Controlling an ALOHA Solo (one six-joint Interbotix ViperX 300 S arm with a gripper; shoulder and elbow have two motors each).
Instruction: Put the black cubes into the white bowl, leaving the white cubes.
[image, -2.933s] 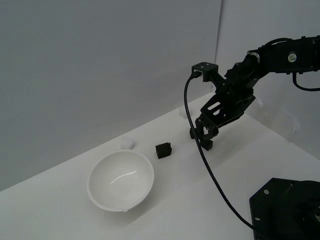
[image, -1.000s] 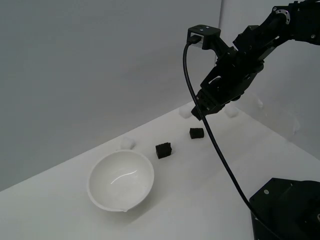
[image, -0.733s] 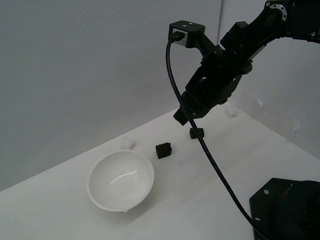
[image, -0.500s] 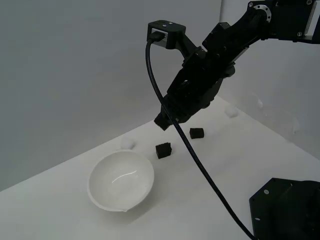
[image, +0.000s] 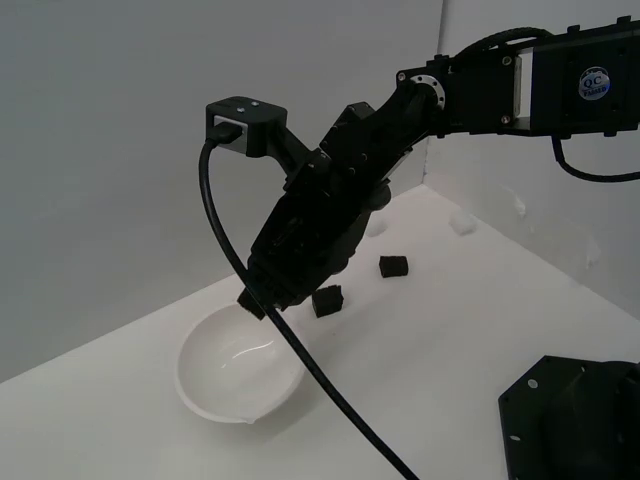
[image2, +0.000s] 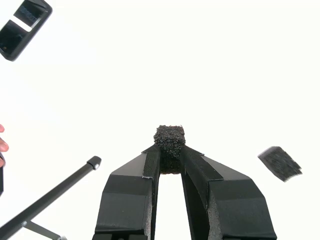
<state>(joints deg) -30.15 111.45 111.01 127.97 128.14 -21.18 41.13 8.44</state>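
Reaching in from the exterior view's right, the black arm (image: 480, 95) slants down across the white table (image: 440, 340) with a thick black cable (image: 300, 360) looping from the camera block on its wrist. Below its tip sits the white bowl (image: 215, 385), round and glossy, with nothing visible in the part of its hollow that shows. The gripper (image: 254, 302) hangs just over the bowl's far rim, and the wrist view shows its fingers (image2: 131, 200) drawn narrow and pinched on a black cube (image2: 169, 140), which sticks out past the fingertips. A second black cube (image: 327, 300) lies on the table just beside the bowl on the exterior view's right, partly behind the gripper body, and a third black cube (image: 393, 265) lies farther to the right, well apart from the bowl. A blurred dark block (image2: 280, 163) in the wrist view looks like one of these; which one cannot be told. A white cube (image: 462, 221) rests near the back wall toward the exterior view's right, faint against the surface.
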